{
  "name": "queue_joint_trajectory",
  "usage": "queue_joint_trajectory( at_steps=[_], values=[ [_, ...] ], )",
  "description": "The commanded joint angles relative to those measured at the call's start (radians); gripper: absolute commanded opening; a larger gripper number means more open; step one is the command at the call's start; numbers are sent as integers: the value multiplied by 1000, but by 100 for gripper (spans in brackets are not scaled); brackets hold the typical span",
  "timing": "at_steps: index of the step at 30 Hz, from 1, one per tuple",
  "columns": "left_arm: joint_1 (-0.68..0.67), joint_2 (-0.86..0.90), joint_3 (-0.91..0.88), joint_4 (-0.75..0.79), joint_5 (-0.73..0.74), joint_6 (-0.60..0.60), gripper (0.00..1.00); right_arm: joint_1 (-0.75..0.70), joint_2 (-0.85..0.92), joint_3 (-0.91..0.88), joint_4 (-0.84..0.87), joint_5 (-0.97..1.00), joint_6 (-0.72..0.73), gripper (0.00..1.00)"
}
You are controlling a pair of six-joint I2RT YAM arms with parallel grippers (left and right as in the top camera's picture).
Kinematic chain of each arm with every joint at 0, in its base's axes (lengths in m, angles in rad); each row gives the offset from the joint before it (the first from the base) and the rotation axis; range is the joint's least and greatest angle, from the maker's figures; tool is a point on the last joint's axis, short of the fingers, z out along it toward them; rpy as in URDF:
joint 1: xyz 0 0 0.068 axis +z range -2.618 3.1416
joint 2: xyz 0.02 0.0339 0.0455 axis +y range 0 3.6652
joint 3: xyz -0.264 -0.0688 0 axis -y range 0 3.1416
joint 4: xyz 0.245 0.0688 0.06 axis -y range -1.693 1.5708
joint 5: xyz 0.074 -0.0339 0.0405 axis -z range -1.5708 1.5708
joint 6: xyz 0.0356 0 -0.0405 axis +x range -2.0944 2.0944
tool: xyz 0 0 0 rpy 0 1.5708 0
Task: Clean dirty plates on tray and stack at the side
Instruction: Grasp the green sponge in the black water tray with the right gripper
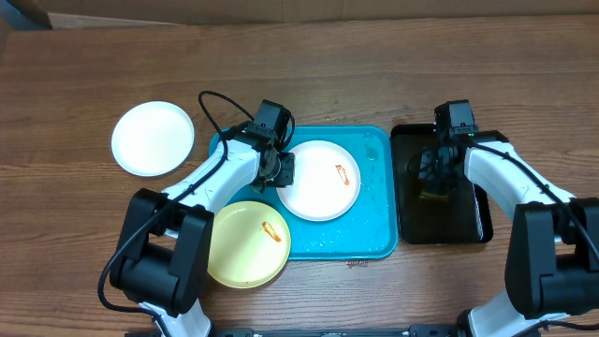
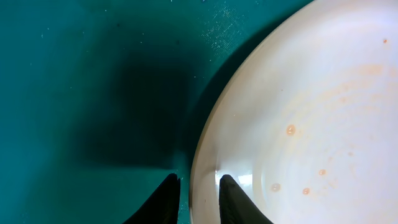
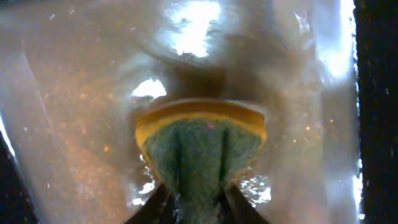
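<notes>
**One arm pinches a plate, the other squeezes a sponge**

The left fingers (image 2: pixel 166 202) are close together, with the rim of the smeared white plate (image 2: pixel 311 112) pinched between them. One finger is inside the plate and one is outside, over the turquoise tray (image 2: pixel 74 93). Only the left wrist view shows this grip up close, along with small orange drops on the plate. From above the drops cannot be seen, only one orange-red smear near the plate's middle.

The right fingers (image 3: pixel 239 208) are clamped on a sponge (image 3: pixel 199 155). Its green rough side is squashed into a fold between them, and its yellow side bulges at the far end. Only the right wrist view shows this; from above the sponge is mostly hidden. Under it lies the wet, shiny floor of the black tray (image 1: pixel 416 220).

The overhead view shows the arms. The left arm (image 1: pixel 211 178) reaches forward and bends right, to the plate's left edge. The right arm (image 1: pixel 505 173) reaches forward and curls left, down into the black tray. The smeared white plate lies in the turquoise tray, toward the back. A pale yellow plate (image 1: pixel 239 248) with an orange smear sits on the tray's near left corner and sticks out over the tabletop (image 1: pixel 374 65). A second white plate (image 1: pixel 153 139) lies on the tabletop, left of the tray and apart from it.
</notes>
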Motion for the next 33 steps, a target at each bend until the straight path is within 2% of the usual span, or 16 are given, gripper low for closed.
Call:
queue_joint_trajectory(
  at_steps=[1,4,9,12,15,17,19,20,24,25,30,33],
  values=[
    [-9,15,6,1,-9,-7,24,-2,8,-6,2,7,-3,19],
    [-9,15,6,1,-9,-7,24,-2,8,-6,1,7,-3,19],
    [-9,15,6,1,-9,-7,24,-2,8,-6,-1,7,-3,43],
    [-9,15,6,1,-9,-7,24,-2,8,-7,-1,7,-3,43],
    [-9,15,6,1,-9,-7,23,-2,8,-9,-1,7,-3,39],
    [-9,15,6,1,-9,-7,23,-2,8,-25,13,7,-3,45],
    [-9,15,6,1,-9,-8,23,-2,8,-41,28,7,-2,46],
    [-9,15,6,1,-9,-8,23,-2,8,-47,34,7,-2,43],
    [-9,15,6,2,-9,-8,23,-2,7,-44,41,7,-2,9],
    [-9,15,6,2,-9,-8,23,-2,7,-36,36,7,-2,4],
    [-9,15,6,2,-10,-11,23,-1,-16,45,-51,7,-2,4],
    [-8,15,6,2,-10,-64,20,0,-33,64,-73,7,-2,4]
  ],
)
